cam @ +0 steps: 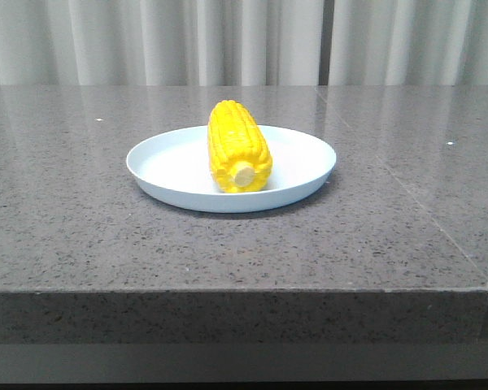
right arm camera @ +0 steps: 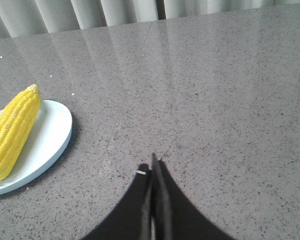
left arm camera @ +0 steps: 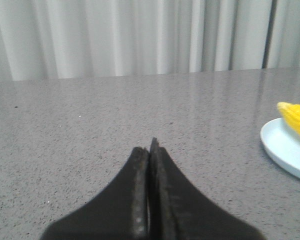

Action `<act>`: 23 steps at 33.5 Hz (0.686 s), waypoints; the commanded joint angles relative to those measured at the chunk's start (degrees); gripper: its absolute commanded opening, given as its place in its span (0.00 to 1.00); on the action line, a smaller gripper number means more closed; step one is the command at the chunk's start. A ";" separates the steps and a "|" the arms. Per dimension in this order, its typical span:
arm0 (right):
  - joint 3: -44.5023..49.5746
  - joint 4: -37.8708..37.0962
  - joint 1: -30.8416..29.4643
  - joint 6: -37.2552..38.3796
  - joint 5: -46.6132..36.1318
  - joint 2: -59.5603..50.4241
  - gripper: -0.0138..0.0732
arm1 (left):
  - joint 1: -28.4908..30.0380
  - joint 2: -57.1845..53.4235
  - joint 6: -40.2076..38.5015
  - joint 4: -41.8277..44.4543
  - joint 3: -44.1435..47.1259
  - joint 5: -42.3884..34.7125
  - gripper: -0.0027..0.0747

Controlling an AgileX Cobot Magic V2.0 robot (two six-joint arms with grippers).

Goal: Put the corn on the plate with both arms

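Observation:
The yellow corn (cam: 237, 148) lies in the middle of the pale blue plate (cam: 167, 158) on the grey stone table, cream stub end toward me. The left wrist view shows the corn's tip (left arm camera: 296, 118) and the plate's edge (left arm camera: 282, 150) off to one side. The right wrist view shows the corn (right arm camera: 14, 132) on the plate (right arm camera: 52, 132). My left gripper (left arm camera: 151, 145) is shut and empty over bare table, well apart from the plate. My right gripper (right arm camera: 152, 164) is shut and empty, also apart from the plate. Neither gripper shows in the front view.
The grey speckled table (cam: 81, 211) has its front edge close to the camera (cam: 228, 291) and a seam running along its right side (cam: 423, 207). Pale curtains (cam: 228, 41) hang behind the table.

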 commanded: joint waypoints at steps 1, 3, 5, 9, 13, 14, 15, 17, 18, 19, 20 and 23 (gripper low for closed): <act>-1.55 -1.13 -0.36 -0.63 -4.44 0.31 0.08 | 1.40 -1.03 0.76 -1.07 1.57 -9.01 0.01; -1.55 -1.13 -0.36 -0.63 -4.36 0.31 0.08 | 2.11 -1.03 0.76 -1.07 3.29 -10.80 0.01; -1.55 -1.13 -0.36 -0.63 -4.36 0.31 0.08 | 3.00 -1.03 0.76 -1.07 5.28 -13.07 0.01; -1.55 -1.13 -0.36 -0.63 -4.36 0.31 0.08 | 4.85 -1.03 0.76 -1.07 8.99 -17.96 0.01; -1.55 -1.13 -0.36 -0.63 -4.36 0.31 0.08 | 6.61 -1.03 0.76 -1.07 12.93 -22.56 0.01; -1.55 -1.13 -0.36 -0.63 -4.36 0.31 0.08 | 6.96 -1.03 0.76 -1.07 13.97 -23.40 0.01; -1.55 -1.13 -0.36 -0.63 -4.36 0.31 0.08 | 7.15 -1.03 0.76 -1.07 14.72 -23.97 0.01; -1.55 -1.13 -0.36 -0.63 -4.36 0.31 0.08 | 7.63 -1.03 0.76 -1.07 16.34 -25.44 0.01; -1.55 -1.13 -0.36 -0.63 -4.36 0.31 0.08 | 7.77 -1.03 0.76 -1.07 16.31 -23.87 0.01; -1.55 -1.13 -0.36 -0.63 -4.36 0.31 0.08 | 7.74 -1.03 0.76 -1.07 16.03 -22.56 0.01; -1.55 -1.13 -0.36 -0.63 -4.36 0.31 0.08 | 7.74 -1.03 0.76 -1.07 16.03 -22.56 0.01; -1.55 -1.13 -0.36 -0.63 -4.36 0.31 0.08 | 7.74 -1.03 0.76 -1.07 16.16 -22.07 0.01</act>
